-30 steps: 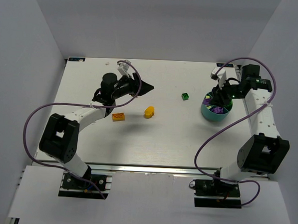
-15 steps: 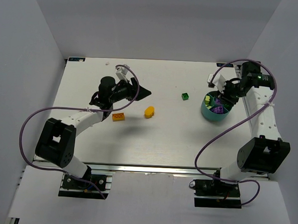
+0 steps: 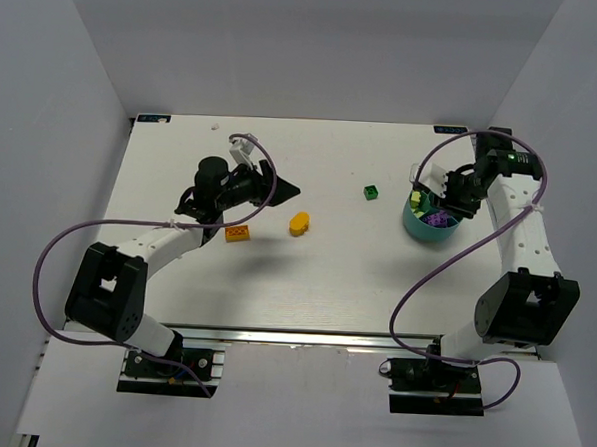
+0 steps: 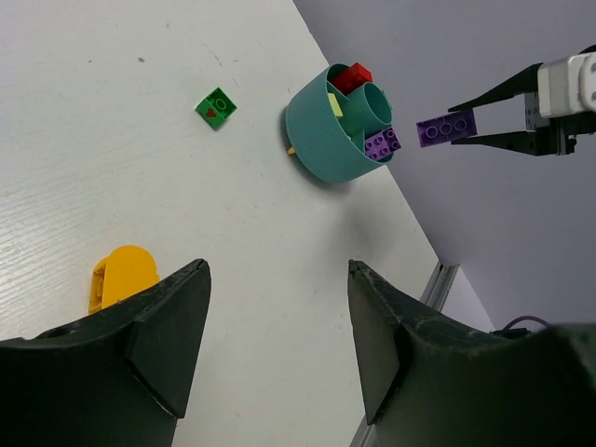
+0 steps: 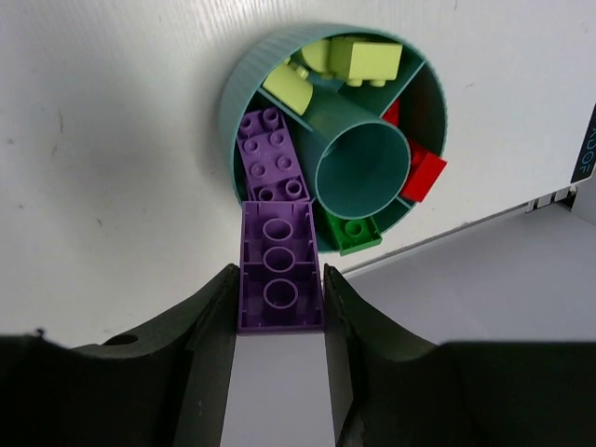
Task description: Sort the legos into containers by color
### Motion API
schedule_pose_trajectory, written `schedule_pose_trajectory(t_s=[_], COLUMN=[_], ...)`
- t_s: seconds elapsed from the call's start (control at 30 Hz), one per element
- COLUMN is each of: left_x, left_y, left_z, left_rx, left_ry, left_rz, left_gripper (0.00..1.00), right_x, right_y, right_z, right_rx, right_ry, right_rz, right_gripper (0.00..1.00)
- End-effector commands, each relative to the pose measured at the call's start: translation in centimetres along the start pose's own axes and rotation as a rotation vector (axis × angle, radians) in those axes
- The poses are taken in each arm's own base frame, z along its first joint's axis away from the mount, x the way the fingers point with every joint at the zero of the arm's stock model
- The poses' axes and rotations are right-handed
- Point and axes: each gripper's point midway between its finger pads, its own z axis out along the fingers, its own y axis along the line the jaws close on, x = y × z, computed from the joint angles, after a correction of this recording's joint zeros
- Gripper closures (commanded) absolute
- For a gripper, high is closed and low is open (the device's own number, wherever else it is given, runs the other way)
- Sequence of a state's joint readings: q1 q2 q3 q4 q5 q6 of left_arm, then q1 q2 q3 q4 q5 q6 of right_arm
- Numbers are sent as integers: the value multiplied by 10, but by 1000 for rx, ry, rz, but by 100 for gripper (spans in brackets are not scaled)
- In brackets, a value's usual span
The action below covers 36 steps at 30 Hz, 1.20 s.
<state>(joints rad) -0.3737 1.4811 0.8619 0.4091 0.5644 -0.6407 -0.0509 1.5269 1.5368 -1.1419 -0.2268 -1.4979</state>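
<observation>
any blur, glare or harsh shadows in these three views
Top external: even, diffuse light, a soft shadow on the table under the left arm by the orange brick, a bright strip along the near edge. Left wrist: the left gripper dark and underexposed, the teal bowl sharp. Right wrist: the purple brick sharp, the right gripper in shade.

Light: was bright, even, overhead. Shadows: soft; round teal plastic bowl point(image 4: 317, 140) cast one on white matte table point(image 4: 112, 140). Glare: lay along table's near edge. Focus: sharp.
</observation>
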Motion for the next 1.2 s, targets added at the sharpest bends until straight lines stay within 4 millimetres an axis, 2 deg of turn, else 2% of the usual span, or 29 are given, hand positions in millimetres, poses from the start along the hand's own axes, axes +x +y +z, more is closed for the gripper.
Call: schedule_pose_trajectory(t_s=[0.0, 0.2, 0.4, 0.87, 1.17], left_x=[-10, -8, -8, -11, -13], left_y=[-11, -10, -9, -7, -6], left_z=[-12, -16, -19, -21, -20], left_rx=[16, 10, 2, -8, -7], left_ry=[-28, -31, -30, -35, -35], left_rz=[38, 38, 45, 47, 46], left_gripper=[30, 30, 30, 30, 30], right_x=[12, 25, 39, 47, 41], right_y=[4, 7, 7, -1, 0], right_z=[-12, -9, 5, 30, 41], right_rx=[6, -15, -45, -58, -72], right_ry=[81, 142, 197, 205, 156], right_rz=[-74, -73, -41, -18, 5], right_gripper=[100, 100, 100, 100, 100])
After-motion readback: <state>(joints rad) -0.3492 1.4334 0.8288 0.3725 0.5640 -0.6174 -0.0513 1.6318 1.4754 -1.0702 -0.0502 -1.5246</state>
